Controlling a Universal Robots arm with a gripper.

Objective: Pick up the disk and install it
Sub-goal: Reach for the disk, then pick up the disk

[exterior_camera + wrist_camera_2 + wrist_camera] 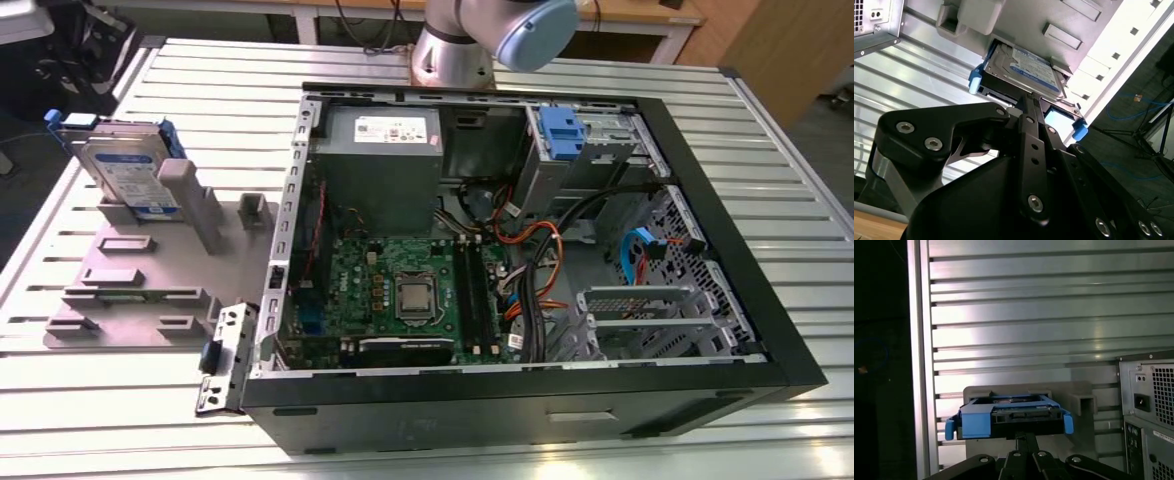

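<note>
Black fingers (1026, 102) closed together, empty, disk (1029, 70) standing in grey holder (134, 285), open computer case (534, 398) alongside holding motherboard (400, 290)

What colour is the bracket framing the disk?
Blue; the bracket around the disk shows best in the first wrist view.

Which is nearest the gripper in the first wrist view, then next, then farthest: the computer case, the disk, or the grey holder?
1. The disk, directly ahead of the gripper.
2. The grey holder, just behind the disk.
3. The computer case, off to one side, past the holder.
</note>
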